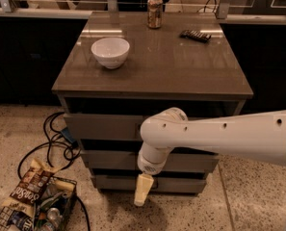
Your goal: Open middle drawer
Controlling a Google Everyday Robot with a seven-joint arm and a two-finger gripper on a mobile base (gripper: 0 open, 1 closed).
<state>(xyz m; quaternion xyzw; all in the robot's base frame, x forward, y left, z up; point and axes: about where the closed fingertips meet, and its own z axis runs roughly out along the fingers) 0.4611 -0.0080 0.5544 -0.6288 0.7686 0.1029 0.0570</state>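
Note:
The grey cabinet has three drawer fronts. The middle drawer (pixel 109 160) is the second one and stands shut. Its centre, where the handle sits, is hidden behind my white wrist. The top drawer front (pixel 99 126) is above it and the lowest drawer front (pixel 186 184) is below it. My gripper (pixel 141 191) hangs cream-coloured from the white arm (pixel 219 136), which reaches in from the right. It sits in front of the lowest drawer front, just below the middle drawer's centre, pointing down toward the floor.
On the cabinet top (pixel 181 71) stand a white bowl (pixel 110 52), a drink can (pixel 155 11) and a black remote-like object (pixel 195 35). Black cables (pixel 56 138) lie on the floor at the left. A wire basket of snack bags (pixel 32 201) sits at the bottom left.

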